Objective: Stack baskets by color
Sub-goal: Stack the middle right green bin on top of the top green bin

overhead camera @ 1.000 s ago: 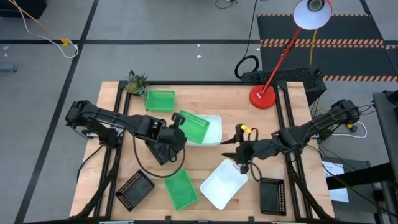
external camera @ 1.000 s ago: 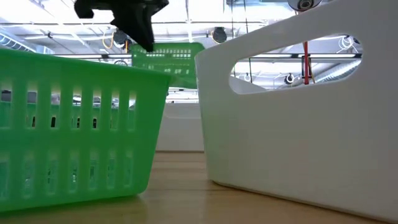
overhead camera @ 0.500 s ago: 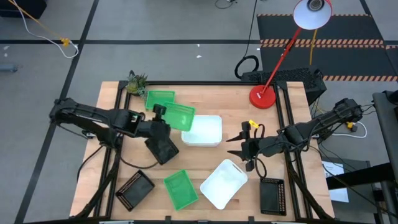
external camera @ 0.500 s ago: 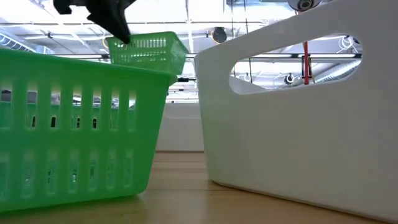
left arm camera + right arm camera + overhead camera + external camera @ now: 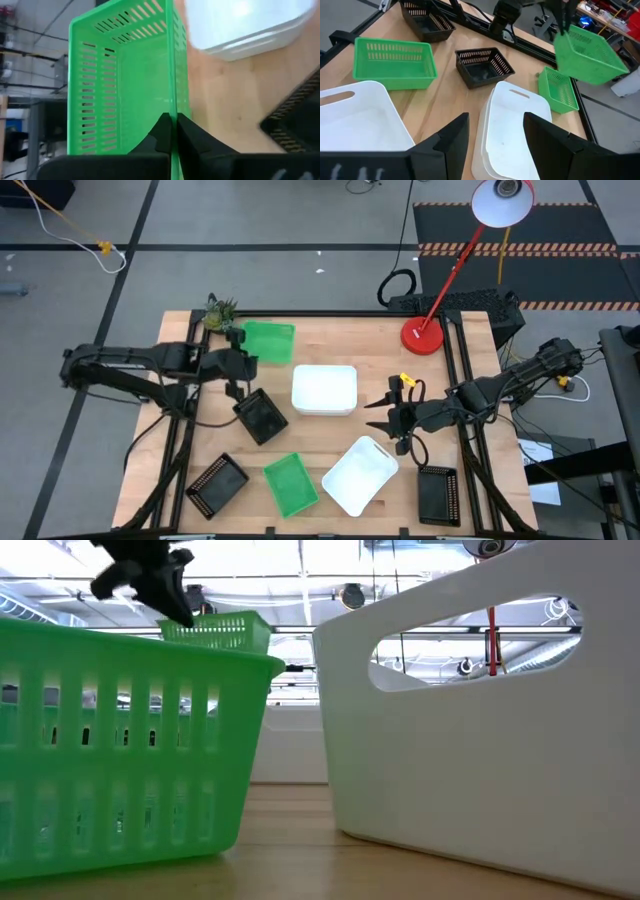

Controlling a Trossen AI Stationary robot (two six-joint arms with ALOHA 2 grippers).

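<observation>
**Green basket held aloft at upper left**

My left end effector pinches the rim of a green basket, held above another green one in the frame's upper left, long axis running left-right. The right wrist view shows it tilted in the air. My right end effector waits, spread, beside the white baskets.
</observation>
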